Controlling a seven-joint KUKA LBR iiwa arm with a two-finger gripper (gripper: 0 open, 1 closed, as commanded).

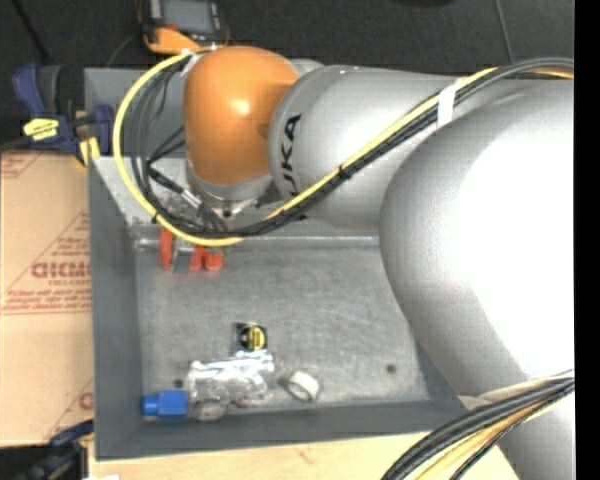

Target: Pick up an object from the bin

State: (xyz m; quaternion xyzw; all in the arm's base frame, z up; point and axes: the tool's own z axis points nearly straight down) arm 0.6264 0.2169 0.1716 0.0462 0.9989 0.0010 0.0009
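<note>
overhead, claw [190,259] low at the far left corner of the bin [112,328], whether open or closed i cannot tell, well apart from blue piece [165,404], crumpled silvery wrapper [230,377], white ring [302,385], small black-and-yellow piece [248,336] by the near wall

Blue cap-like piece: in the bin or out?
In. The blue piece lies on the bin floor in its near-left corner, beside a crumpled silvery wrapper.
</note>
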